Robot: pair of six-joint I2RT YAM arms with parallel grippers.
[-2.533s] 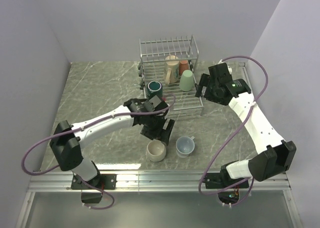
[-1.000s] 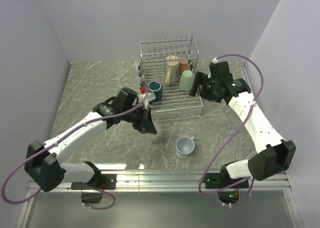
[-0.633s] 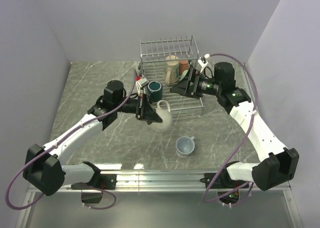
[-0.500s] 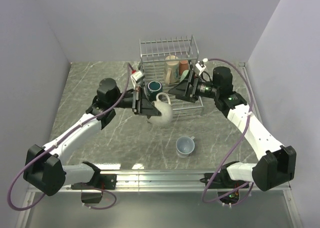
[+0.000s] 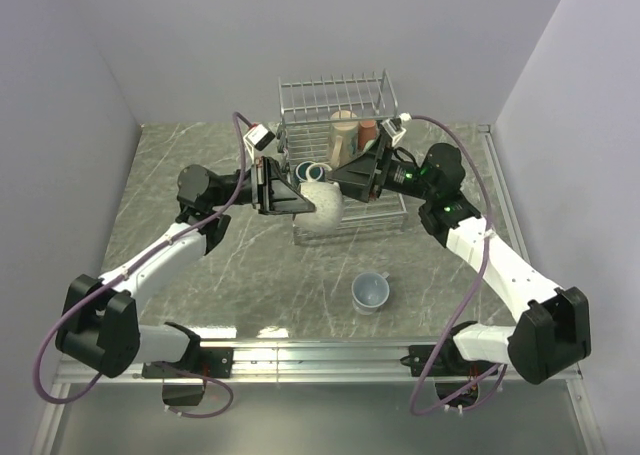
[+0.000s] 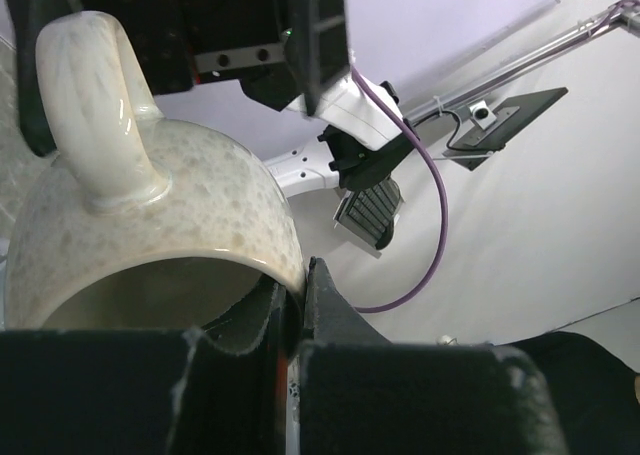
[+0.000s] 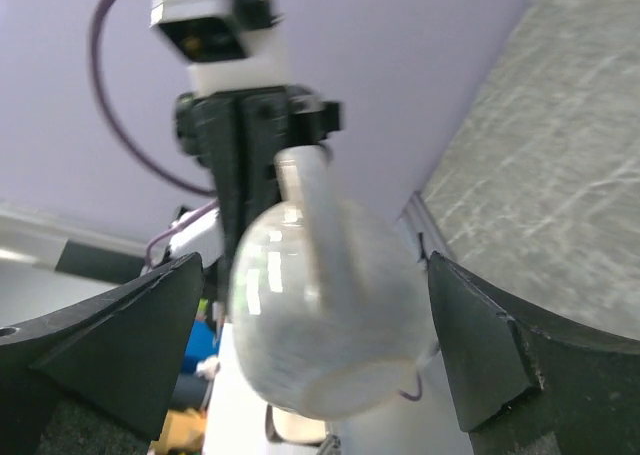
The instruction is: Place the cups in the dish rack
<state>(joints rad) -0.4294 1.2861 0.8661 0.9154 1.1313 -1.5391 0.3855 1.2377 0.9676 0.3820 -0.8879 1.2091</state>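
My left gripper (image 5: 297, 204) is shut on the rim of the beige cup (image 5: 323, 208), holding it in the air in front of the dish rack (image 5: 336, 95). The left wrist view shows one finger inside the beige cup (image 6: 150, 225) and one outside it. My right gripper (image 5: 338, 178) is open and faces it. In the right wrist view its fingers stand on either side of the blurred cup (image 7: 320, 315), apart from it. The tall cream cup (image 5: 343, 135), reddish-brown cup (image 5: 368, 129) and dark teal cup (image 5: 303, 169) stand in the rack. A pale blue-white cup (image 5: 370, 291) sits on the table.
The rack stands against the back wall, its upright tines along the far side. The grey marble table (image 5: 200, 175) reaches to the side walls. Purple cables loop off both arms near the rack.
The left arm lifted the beige cup off the table and carried it up toward the rack. The right gripper swung left from the rack's side and now straddles the cup.
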